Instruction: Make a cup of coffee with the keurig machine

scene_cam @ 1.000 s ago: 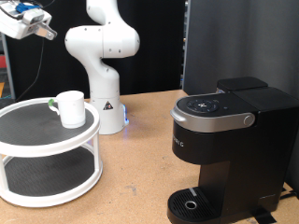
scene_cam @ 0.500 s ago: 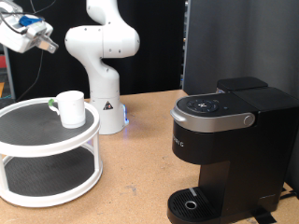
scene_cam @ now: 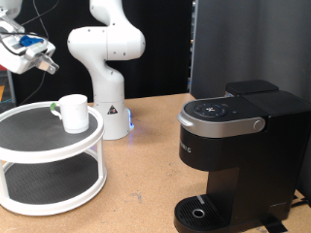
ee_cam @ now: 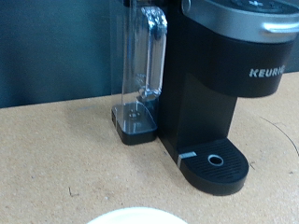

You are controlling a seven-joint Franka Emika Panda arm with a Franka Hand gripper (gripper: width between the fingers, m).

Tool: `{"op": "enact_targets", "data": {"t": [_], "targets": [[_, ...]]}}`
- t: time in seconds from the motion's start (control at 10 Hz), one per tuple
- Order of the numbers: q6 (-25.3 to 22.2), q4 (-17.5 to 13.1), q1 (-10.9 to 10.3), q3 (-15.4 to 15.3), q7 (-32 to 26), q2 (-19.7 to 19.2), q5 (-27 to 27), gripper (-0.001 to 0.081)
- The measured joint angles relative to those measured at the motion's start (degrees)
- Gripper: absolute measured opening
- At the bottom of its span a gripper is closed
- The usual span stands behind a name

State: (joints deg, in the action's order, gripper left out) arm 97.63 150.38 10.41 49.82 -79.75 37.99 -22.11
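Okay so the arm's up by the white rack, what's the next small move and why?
Probably lower the gripper toward the cup. The gripper hangs above the round white rack, holding nothing visible, the cup sits on the rack's top shelf, and the keurig machine has nothing on its drip tray.
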Motion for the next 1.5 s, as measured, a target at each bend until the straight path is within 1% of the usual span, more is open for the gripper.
{"op": "enact_targets", "data": {"t": [0.4, 0.5, 0.6, 0.7, 0.8, 0.9, 1.0, 1.1, 1.2, 1.3, 1.4, 1.5], "targets": [[6.1, 3.2, -0.2, 1.2, -4.3, -3.0, 0.0, 0.0007], [7.2, 3.8, -0.2, 1.3, -5.0, -3.7, 0.0, 0.0122], [8.1, 4.3, -0.2, 1.4, -5.6, -4.3, 0.0, 0.0122], [9.0, 4.7, -0.2, 1.6, -6.2, -4.9, -0.1, 0.0323], [9.7, 5.0, -0.3, 1.9, -6.9, -5.3, -0.4, 0.0323], [10.7, 5.4, -0.4, 2.3, -7.8, -5.3, -0.9, 0.0455], [11.3, 5.8, -0.5, 2.8, -8.9, -5.3, -1.6, 0.0455], [11.5, 6.0, -0.5, 3.4, -9.8, -5.3, -2.1, 0.064], [11.8, 6.2, -0.5, 3.9, -10.6, -5.3, -2.3, 0.0751], [12.5, 6.6, -0.5, 4.1, -11.1, -5.3, -2.5, 0.0751], [13.5, 7.1, -0.6, 4.2, -11.3, -5.4, -2.5, 0.0798], [14.4, 7.6, -0.8, 4.3, -11.4, -5.7, -2.5, 0.0805]]}}
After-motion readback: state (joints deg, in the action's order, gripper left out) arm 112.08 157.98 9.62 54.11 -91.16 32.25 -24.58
